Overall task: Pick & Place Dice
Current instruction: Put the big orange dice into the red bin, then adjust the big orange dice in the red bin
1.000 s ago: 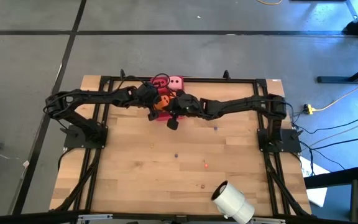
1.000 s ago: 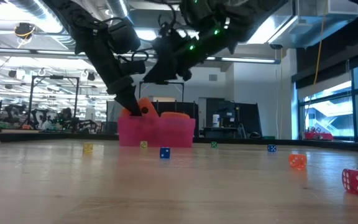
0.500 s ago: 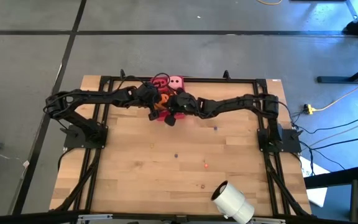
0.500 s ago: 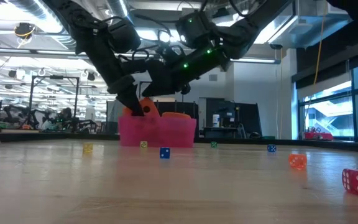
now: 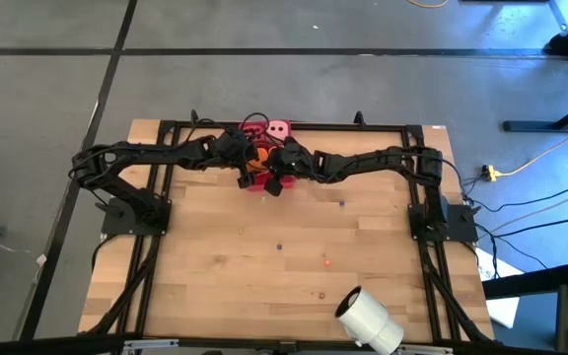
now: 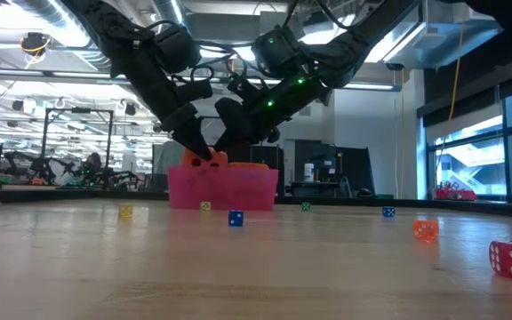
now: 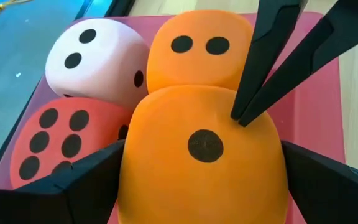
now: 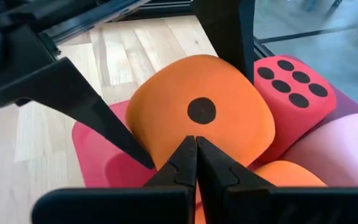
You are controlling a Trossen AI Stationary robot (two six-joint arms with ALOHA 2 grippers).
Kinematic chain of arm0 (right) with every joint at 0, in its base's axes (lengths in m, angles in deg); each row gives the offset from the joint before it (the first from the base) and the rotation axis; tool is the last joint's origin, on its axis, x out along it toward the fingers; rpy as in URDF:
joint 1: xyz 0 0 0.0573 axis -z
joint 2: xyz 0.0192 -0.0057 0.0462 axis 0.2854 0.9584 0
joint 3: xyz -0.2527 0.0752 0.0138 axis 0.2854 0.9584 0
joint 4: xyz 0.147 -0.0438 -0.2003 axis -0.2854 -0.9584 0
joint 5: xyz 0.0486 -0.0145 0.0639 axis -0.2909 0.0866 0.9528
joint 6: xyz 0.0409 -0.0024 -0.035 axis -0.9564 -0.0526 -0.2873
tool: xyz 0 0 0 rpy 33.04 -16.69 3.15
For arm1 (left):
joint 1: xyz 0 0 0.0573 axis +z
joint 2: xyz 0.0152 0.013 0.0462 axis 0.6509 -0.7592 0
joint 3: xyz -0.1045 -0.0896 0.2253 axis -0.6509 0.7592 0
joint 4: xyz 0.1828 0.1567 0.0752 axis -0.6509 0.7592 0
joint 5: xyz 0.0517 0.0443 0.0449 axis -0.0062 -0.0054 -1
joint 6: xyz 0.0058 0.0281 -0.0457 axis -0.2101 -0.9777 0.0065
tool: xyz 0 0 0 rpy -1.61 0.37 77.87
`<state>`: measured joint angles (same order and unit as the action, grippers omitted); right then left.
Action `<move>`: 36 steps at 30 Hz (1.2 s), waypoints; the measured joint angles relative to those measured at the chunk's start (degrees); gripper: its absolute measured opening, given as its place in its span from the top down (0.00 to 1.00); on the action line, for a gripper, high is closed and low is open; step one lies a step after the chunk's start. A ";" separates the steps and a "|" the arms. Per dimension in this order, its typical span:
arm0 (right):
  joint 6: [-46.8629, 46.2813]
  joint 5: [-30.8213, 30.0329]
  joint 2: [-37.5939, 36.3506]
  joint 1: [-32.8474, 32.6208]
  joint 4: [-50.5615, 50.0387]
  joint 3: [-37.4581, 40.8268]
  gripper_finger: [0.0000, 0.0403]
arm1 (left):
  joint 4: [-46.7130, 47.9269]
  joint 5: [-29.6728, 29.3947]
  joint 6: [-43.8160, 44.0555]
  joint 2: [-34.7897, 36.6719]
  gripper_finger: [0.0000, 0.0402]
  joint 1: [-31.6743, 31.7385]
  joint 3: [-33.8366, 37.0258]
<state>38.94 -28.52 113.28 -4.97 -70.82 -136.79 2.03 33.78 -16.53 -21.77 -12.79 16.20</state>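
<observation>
While both arms crowd over the red tray (image 5: 251, 186) at the far middle of the table (image 5: 294, 256), the left gripper (image 7: 197, 180) stands spread wide with a finger on either side of the top orange die (image 7: 202, 149), one pip up. It looks like a straddle, not a squeeze. The right gripper (image 8: 196, 163) is pinched shut, empty, its tips touching that same die.

All four dice sit in the tray: the second orange die (image 7: 197, 50) behind, the pink die (image 7: 98, 59) and the red die (image 7: 58, 140) alongside. I'd say this is the placing step, nearly done: the right tip seems to be steadying the die. Next the left arm needs a clean lift straight up, without dragging the soft cube along.

The wood top carries small scattered dice nearer us, and a white roll (image 5: 368, 320) at the near right. Beyond lies an open workshop with ceiling lights and big windows on the right.
</observation>
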 joint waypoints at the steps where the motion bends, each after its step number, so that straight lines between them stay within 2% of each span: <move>1: -0.01 0.00 0.00 0.09 0.00 0.00 0.99 | -0.16 0.00 -0.01 0.00 0.01 0.00 0.00; 11: -1.16 0.08 0.00 0.31 0.96 0.00 0.99 | -1.27 0.03 -0.63 0.00 0.01 0.00 0.00; 17: -3.94 4.64 -0.02 -0.09 10.98 0.00 0.99 | -1.46 0.34 -2.62 -0.20 0.01 -0.15 -0.09; 20: -4.07 5.87 -0.07 -0.11 10.77 -0.02 0.99 | -2.46 0.47 -4.10 -0.20 0.01 -0.70 -0.09; 29: -5.67 4.48 1.92 0.89 6.53 -0.07 0.98 | -7.48 -0.04 -7.13 -0.15 0.01 -3.30 -0.09; 32: -5.62 1.47 2.65 1.00 6.39 -0.07 0.98 | -7.46 -2.11 -7.23 -0.11 0.01 -3.43 -0.09; 36: -4.28 0.90 2.92 1.09 5.57 0.00 0.98 | -7.18 -5.45 -7.26 0.03 0.01 -3.41 -0.09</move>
<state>34.66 -27.62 116.20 -3.87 -65.25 -136.79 -5.14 28.32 -23.79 -21.74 -16.20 16.11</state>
